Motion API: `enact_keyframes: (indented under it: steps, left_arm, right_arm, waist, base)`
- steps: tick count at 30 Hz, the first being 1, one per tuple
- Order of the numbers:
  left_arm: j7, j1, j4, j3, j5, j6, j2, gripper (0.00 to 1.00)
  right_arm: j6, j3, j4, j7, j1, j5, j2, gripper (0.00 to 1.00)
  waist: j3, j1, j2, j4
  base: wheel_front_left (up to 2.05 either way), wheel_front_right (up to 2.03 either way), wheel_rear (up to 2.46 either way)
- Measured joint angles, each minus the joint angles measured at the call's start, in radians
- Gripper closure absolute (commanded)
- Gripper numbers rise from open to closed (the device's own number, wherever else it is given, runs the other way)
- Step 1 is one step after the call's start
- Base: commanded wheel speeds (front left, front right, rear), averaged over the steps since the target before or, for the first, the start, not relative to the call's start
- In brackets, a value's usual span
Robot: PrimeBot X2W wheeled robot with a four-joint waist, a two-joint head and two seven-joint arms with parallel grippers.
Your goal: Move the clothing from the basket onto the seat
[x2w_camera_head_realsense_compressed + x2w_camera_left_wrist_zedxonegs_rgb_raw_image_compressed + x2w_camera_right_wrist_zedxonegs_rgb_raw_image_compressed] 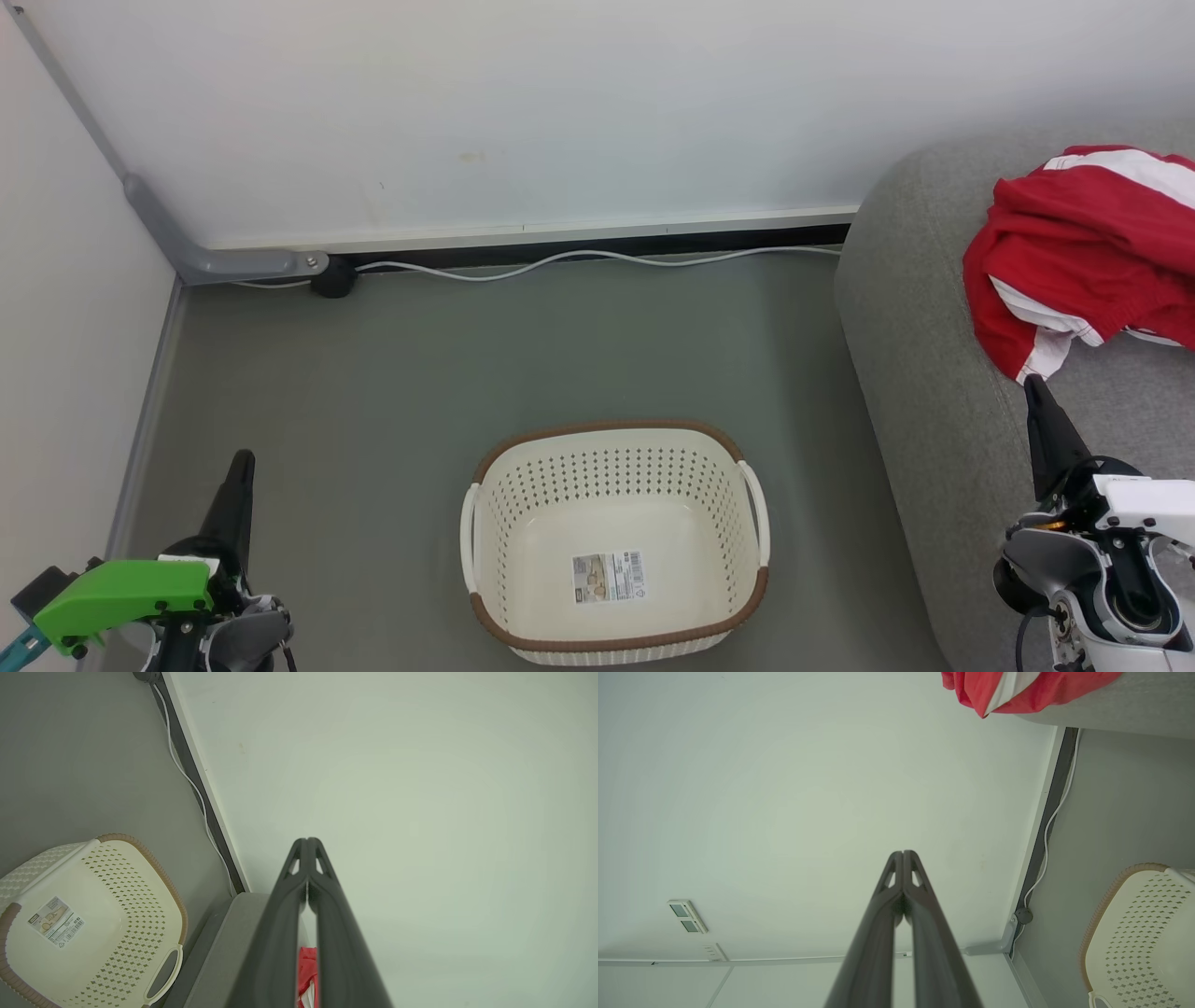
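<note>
clothing: the red clothing (1074, 252) with white stripes lies bunched in a heap on top of the seat (910, 317), one corner drooping towards the seat's front edge.
seat: grey and rounded, it takes up the right side of the head view.
basket: the cream basket (607, 427) with its brown rim stands upright on the floor (420, 373), left of the seat with a strip of floor between them; a paper sticker (609, 576) lies on its bottom.
left claw: my left claw (242, 459) is pinched fully together and has hold of nothing; it stands at the lower left over the floor, left of the basket and apart from it.
right claw: my right claw (1031, 383) is also pinched fully together with nothing in it; it points up over the front of the seat, its tip just under the drooping corner of the clothing in the head view.
right claw, wrist view: my fingers meet at the tip against the pale wall (560, 112), and the clothing sits well off from them.
cable: a white cable (579, 257) runs along the foot of the wall, behind the basket.
</note>
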Motion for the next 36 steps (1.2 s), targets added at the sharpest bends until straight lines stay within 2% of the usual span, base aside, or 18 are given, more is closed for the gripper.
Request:
enact_keyframes:
  steps: [36]
  left_arm:
    - [0.000,0.000,0.002,0.001,0.000,0.000,0.000,1.00]
  right_arm:
    - [0.000,0.001,-0.002,0.000,0.000,0.001,0.000,1.00]
  waist:
    - [0.000,0.0000,0.0000,0.000]
  base:
    - [0.00,0.00,0.00]
